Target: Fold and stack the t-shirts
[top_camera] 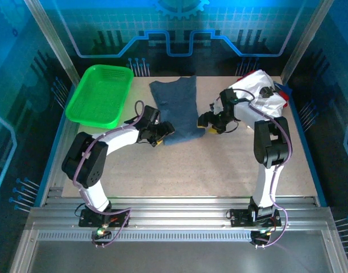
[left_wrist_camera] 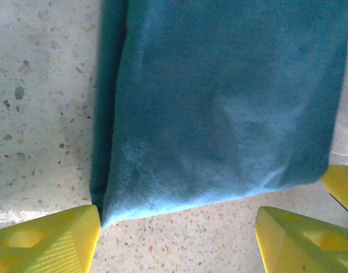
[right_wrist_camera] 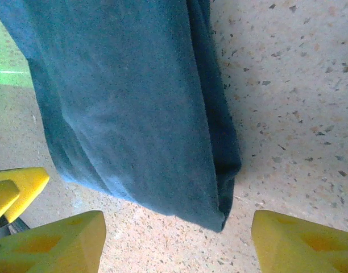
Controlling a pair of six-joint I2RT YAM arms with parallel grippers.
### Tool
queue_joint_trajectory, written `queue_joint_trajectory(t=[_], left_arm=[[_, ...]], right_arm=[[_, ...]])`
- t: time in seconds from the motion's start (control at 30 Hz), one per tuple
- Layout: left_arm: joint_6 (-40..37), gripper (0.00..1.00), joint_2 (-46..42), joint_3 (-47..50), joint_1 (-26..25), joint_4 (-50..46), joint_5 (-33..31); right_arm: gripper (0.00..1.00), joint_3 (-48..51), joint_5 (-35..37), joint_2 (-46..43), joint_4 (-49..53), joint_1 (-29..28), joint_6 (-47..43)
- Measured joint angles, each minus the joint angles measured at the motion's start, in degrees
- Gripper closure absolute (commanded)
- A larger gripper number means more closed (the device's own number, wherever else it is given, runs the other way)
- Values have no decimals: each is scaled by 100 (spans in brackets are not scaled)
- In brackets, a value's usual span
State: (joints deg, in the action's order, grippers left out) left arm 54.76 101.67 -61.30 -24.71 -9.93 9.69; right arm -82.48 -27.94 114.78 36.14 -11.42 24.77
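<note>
Speckled beige table carries everything in the scene.

Dark slate-blue t-shirt: lies flat at the table's centre, folded lengthwise into a long narrow strip running from the far edge toward the arms. Its far end is uneven, with a dip in the middle. The near end is a straight hem lying between the two grippers. The cloth is plain, matt and slightly fuzzy, with soft creases. In the left wrist view a darker under-layer shows along the shirt's left edge. In the right wrist view the right edge is a thick doubled fold ending in a blunt corner.

Green plastic mesh basket: far left of the table, tilted, well apart from the blue shirt.

White t-shirts: a bunched heap at the far right, with black marks and red showing at its right side. The right arm reaches across in front of it.

Left gripper: at the near left corner of the blue shirt, claw released. Its yellow fingers stand wide apart on either side of the hem, with nothing held.

Right gripper: at the near right corner, claw likewise released. Its yellow fingers are spread wide just short of the folded corner, with bare table between them.
</note>
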Motion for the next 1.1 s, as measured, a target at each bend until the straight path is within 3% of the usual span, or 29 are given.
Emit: queue_joint_trajectory(t=[0.17, 0.27, 0.33, 0.47, 0.6, 0.83, 1.1], left_arm=[[149, 31, 409, -48, -11, 24, -2], [269, 39, 540, -160, -4, -76, -24], [330, 53, 673, -291, -24, -24, -28], [409, 78, 809, -385, -15, -133, -87], [378, 100, 852, -385, -37, -96, -90], [273, 100, 87, 181, -155, -267, -199], [579, 100, -1639, 1117, -1147, -575, -588]], right_arm=[[32, -33, 0, 267, -72, -76, 9], [35, -138, 4, 511, -63, -133, 63], [48, -299, 28, 667, 46, -162, 87], [84, -544, 24, 844, 59, -197, 184], [95, -535, 31, 857, 125, -214, 229], [98, 555, 26, -101, 155, -229, 291], [95, 2581, 9, -2374, 267, -734, 881]])
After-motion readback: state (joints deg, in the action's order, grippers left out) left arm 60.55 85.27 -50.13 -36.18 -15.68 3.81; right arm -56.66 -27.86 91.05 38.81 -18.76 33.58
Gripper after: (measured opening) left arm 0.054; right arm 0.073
